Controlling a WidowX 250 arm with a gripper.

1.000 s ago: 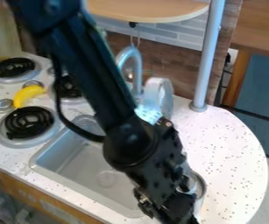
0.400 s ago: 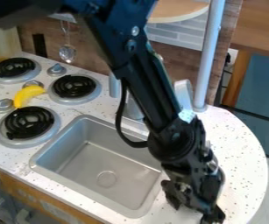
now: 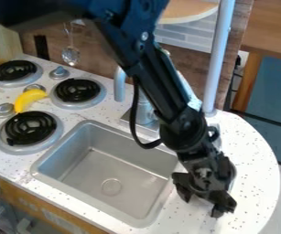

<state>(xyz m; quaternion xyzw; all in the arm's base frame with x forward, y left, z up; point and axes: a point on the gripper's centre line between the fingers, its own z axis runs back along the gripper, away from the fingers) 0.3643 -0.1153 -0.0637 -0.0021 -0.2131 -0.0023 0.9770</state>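
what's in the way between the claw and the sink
Nothing visible stands between them: the claw hangs over the counter beside the sink. The faucet is behind the sink, off that path.

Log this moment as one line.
gripper: low over speckled counter, beside sink | hold: unclear | yellow banana: among stove burners

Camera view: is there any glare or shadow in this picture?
In the camera view, soft sheen on the metal sink, its left inner wall a bit darker; speckled counter brightly lit; black gripper so dark that its parts blend together.
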